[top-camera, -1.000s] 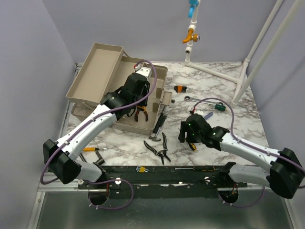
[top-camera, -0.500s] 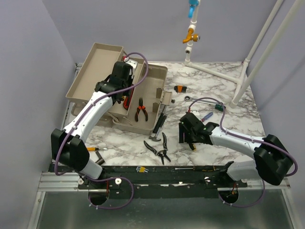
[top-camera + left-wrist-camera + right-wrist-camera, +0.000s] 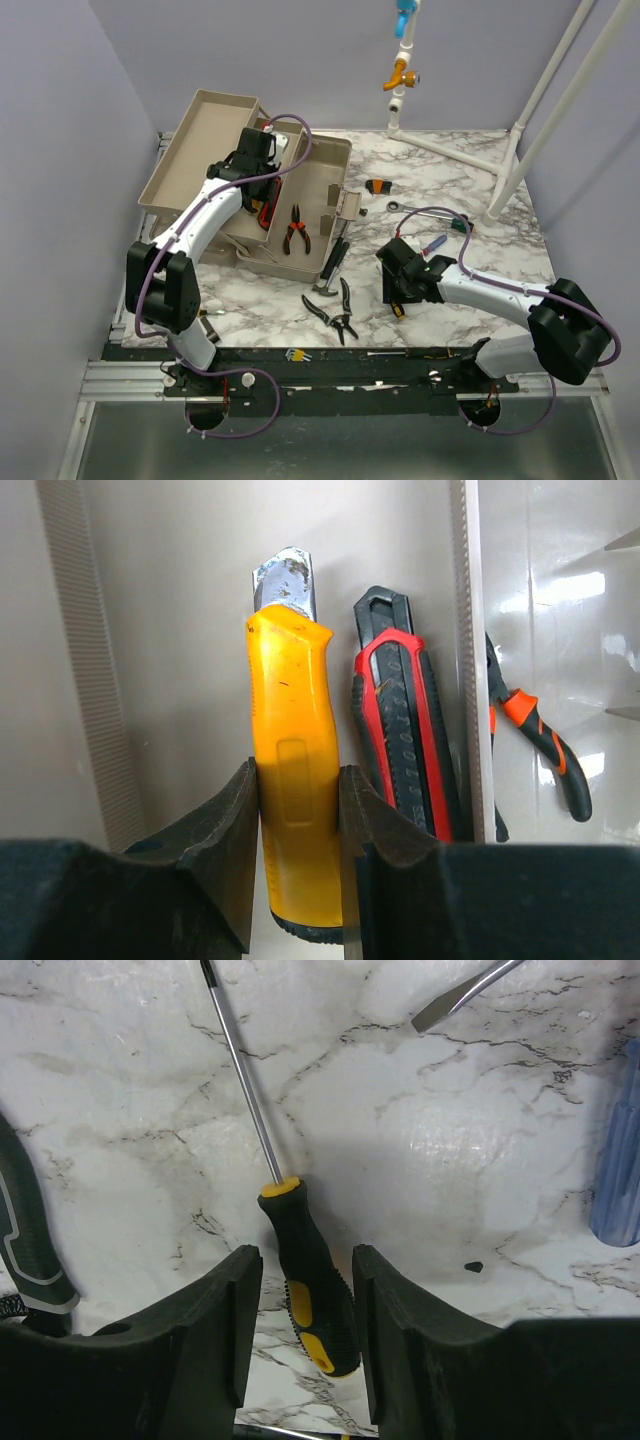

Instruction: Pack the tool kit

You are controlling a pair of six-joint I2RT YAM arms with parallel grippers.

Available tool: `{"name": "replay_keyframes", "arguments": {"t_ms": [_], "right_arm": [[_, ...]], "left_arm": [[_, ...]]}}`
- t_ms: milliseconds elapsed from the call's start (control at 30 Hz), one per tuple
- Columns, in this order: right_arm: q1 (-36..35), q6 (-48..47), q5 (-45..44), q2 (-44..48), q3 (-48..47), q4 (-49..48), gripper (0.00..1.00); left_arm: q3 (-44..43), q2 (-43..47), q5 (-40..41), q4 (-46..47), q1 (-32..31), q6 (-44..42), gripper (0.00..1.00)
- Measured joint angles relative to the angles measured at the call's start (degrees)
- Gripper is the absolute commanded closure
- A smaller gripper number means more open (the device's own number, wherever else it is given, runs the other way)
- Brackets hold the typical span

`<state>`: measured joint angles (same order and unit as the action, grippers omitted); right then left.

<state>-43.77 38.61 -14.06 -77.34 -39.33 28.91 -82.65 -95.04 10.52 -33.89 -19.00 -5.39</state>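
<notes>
The toolbox [image 3: 322, 190] stands open at the back left corner of the table [image 3: 480, 180], its lid [image 3: 200, 140] tipped up behind it; the left gripper [image 3: 297, 780] reaches into the left part of the box and pinches a yellow-handled tool [image 3: 292, 700], one finger pressed on each side of the handle, the worn metal tip pointing away from the wrist; a red-and-black knife [image 3: 405, 730] lies just beside it, on the same side of a low divider; past that divider, orange-handled pliers [image 3: 296, 232] lie on the box floor.

Near the middle of the table, the right gripper [image 3: 307, 1260] is down over a black-and-yellow screwdriver [image 3: 305, 1290]; its fingers [image 3: 215, 1310] are spread to either side of the handle, which lies slightly askew between them, with a little marble showing on the left side; the shaft points away from the wrist; a blue handle [image 3: 618, 1160] lies near, to the right.

Black snips [image 3: 335, 308] lie toward the front edge.
</notes>
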Motion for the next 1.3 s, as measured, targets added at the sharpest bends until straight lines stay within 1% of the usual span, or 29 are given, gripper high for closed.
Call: {"name": "replay_keyframes", "arguments": {"t_ms": [100, 133, 167, 233, 300, 400, 433, 600, 733, 800, 967, 1033, 1067, 1100, 1200, 1300], "right_arm": [[0.0, 0.2, 0.1, 0.0, 0.0, 0.3, 0.62], [0.0, 0.3, 0.3, 0.0, 0.0, 0.3, 0.64], [0.0, 0.3, 0.4, -0.1, 0.0, 0.3, 0.69], [0.0, 0.3, 0.8, -0.3, 0.0, 0.3, 0.74], [0.0, 0.3, 1.1, -0.3, 0.0, 0.3, 0.83], [0.0, 0.3, 1.3, -0.2, -0.2, 0.3, 0.97], [0.0, 0.3, 1.4, -0.1, -0.2, 0.4, 0.99], [0.0, 0.5, 1.8, 2.4, -1.1, 1.0, 0.99], [0.0, 0.5, 2.6, 5.8, -3.0, 1.0, 0.99], [0.0, 0.5, 3.3, 6.8, -4.7, 0.9, 0.99], [0.0, 0.4, 4.9, 7.6, -10.8, -1.6, 0.99], [0.0, 0.4, 5.3, 7.5, -12.9, -3.9, 0.99], [0.0, 0.4, 5.5, 7.3, -13.9, -5.3, 0.99], [0.0, 0.4, 5.8, 6.9, -14.9, -6.5, 0.99], [0.0, 0.5, 7.1, 3.5, -18.8, -10.0, 0.99], [0.0, 0.6, 9.0, -1.9, -23.6, -13.1, 0.99]], "left_arm": [[-0.7, -1.6, -1.6, 0.1, 0.5, -0.1, 0.92], [-0.9, -2.0, -1.8, 0.0, 0.7, -0.1, 0.89], [-1.1, -2.4, -2.1, 0.0, 0.9, 0.0, 0.84], [-1.9, -3.2, -2.3, -0.2, 1.2, 0.5, 0.77], [-2.4, -3.5, -2.3, -0.2, 1.6, 1.0, 0.68], [-2.5, -3.3, -2.7, -0.1, 1.7, 2.0, 0.57], [-2.5, -3.2, -3.0, -0.1, 1.7, 2.3, 0.55], [-2.5, 0.8, -5.4, 0.0, 1.7, 3.8, 0.45], [-2.7, 4.7, -6.4, 0.0, 1.3, 4.4, 0.40], [-2.9, 5.9, -7.0, 0.0, 1.1, 5.0, 0.38], [-2.2, 9.5, -7.9, 0.2, -1.1, 8.4, 0.27], [-0.5, 12.3, -8.1, 1.0, -3.2, 10.4, 0.16], [0.9, 14.4, -8.1, 1.7, -4.5, 11.6, 0.04], [2.8, 17.1, -8.1, 2.6, -6.0, 13.0, 0.01], [7.4, 24.1, -8.3, 4.7, -9.5, 16.1, 0.01], [12.0, 31.2, -8.4, 5.6, -11.0, 19.0, 0.01]]}}
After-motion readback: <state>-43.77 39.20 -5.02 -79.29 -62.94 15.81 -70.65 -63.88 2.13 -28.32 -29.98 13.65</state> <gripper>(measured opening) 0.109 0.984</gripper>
